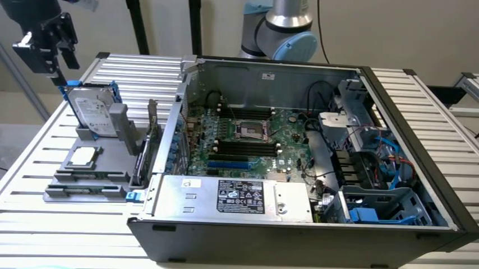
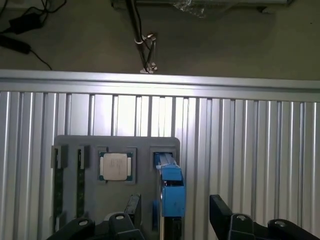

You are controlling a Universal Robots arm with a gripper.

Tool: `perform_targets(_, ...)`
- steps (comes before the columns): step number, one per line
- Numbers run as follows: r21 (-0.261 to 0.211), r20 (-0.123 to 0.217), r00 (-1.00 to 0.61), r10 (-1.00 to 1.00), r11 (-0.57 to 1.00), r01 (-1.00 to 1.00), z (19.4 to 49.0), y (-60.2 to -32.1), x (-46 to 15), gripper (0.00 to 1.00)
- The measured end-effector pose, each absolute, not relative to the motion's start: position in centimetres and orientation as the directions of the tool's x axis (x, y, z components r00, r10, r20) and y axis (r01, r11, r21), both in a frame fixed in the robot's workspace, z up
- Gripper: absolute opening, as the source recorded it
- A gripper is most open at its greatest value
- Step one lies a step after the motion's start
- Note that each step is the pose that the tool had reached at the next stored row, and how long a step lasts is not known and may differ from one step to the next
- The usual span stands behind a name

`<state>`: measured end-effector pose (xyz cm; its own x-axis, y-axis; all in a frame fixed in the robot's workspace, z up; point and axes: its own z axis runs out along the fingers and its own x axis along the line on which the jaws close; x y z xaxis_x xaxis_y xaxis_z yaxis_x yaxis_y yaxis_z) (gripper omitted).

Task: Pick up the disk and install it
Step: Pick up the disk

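While our gripper (image 1: 53,56) hangs above the disk (image 1: 93,115) with jaws spread wide and empty, nothing is grasped yet. The disk stands on edge in the grey holder (image 1: 82,190), beside the open case (image 1: 299,73); pickup and installation both remain. Underneath lies a slatted metal table (image 1: 30,162), with cables (image 2: 22,22) on the pale floor beyond.

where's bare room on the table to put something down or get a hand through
Bare slats lie on the table on the camera's side of the tray, behind the tray toward the far edge, and at the exterior view's right of the case. Crowded: the tray, with the disk standing in it, and the case's inside.
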<state>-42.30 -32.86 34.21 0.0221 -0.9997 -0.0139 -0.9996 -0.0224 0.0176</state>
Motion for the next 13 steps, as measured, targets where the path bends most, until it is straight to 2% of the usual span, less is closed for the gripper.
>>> perform_targets(13, 0.018, -0.014, 0.022, -1.0, -0.022, -1.0, 31.8, -32.9, -42.3, 0.65)
